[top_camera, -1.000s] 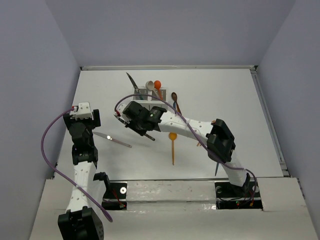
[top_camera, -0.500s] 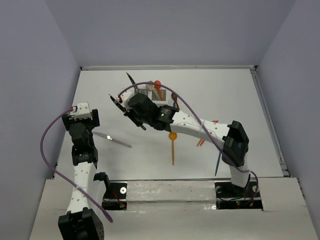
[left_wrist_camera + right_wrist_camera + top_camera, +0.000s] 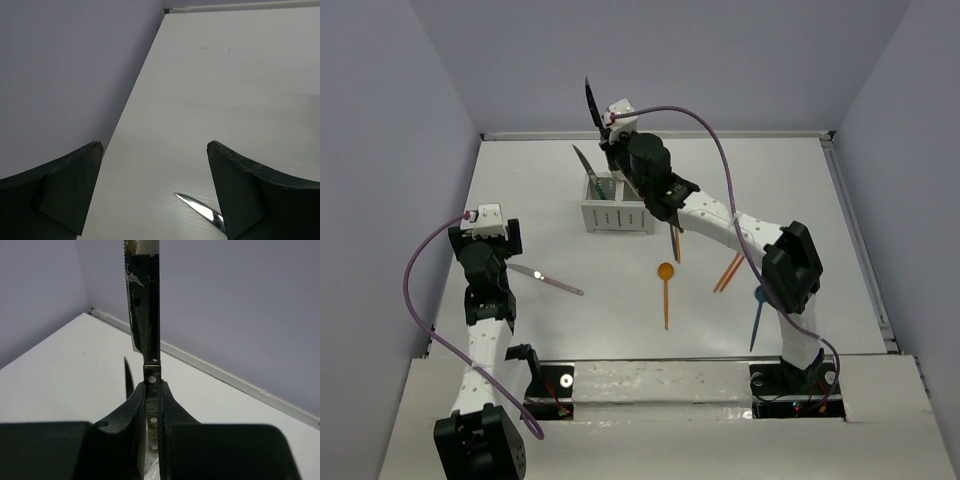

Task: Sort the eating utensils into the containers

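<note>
Standing blade-up, the black knife [image 3: 145, 315] is clamped at its riveted handle between the fingers of the right gripper [image 3: 151, 385], raised high by the white caddy [image 3: 617, 215]. The left gripper [image 3: 154, 147] hangs with its fingers spread above a silver-bladed knife [image 3: 200, 207] lying on the table [image 3: 800, 200]; an orange spoon [image 3: 666, 295] lies further right.

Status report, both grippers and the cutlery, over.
Left gripper open over loose knife. Right gripper shut on dark knife, blade up, near caddy. Nothing blocking caddy.
</note>
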Controlling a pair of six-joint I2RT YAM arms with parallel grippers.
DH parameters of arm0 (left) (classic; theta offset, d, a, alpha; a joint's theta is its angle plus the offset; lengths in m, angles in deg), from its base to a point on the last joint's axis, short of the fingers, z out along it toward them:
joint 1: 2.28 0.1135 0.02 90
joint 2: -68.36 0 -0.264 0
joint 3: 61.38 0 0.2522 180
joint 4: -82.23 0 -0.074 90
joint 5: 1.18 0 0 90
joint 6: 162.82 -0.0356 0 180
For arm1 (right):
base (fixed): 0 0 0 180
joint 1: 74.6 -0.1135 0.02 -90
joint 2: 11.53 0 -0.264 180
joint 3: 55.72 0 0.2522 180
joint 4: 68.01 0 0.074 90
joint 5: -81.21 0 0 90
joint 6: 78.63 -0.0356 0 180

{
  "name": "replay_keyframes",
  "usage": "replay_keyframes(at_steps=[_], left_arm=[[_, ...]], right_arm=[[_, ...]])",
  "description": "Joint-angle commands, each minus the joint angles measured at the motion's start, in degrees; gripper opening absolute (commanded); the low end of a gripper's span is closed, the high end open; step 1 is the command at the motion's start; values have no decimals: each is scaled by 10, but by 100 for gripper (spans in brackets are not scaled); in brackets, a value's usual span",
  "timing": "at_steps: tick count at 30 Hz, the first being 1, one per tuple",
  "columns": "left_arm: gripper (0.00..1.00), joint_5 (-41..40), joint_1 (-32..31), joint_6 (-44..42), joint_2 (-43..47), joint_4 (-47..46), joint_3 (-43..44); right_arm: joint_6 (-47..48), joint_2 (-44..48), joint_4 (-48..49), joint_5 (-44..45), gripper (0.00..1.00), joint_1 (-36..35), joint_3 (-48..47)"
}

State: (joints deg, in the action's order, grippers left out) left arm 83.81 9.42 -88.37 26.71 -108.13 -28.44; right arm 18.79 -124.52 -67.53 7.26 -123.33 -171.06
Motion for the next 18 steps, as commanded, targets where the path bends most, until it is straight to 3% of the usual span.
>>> replay_keyframes(at_steps=[1, 9, 18], left_arm=[[99, 21, 2, 0, -12, -22, 10], [98, 48, 2, -1, -29, -15, 17], [98, 48, 2, -3, -34, -14, 17]], right_arm=[[16, -59, 105, -18, 0, 0, -20], [-28, -73, 146, -60, 0, 7, 30], [-36, -94, 132, -42, 0, 7, 60]])
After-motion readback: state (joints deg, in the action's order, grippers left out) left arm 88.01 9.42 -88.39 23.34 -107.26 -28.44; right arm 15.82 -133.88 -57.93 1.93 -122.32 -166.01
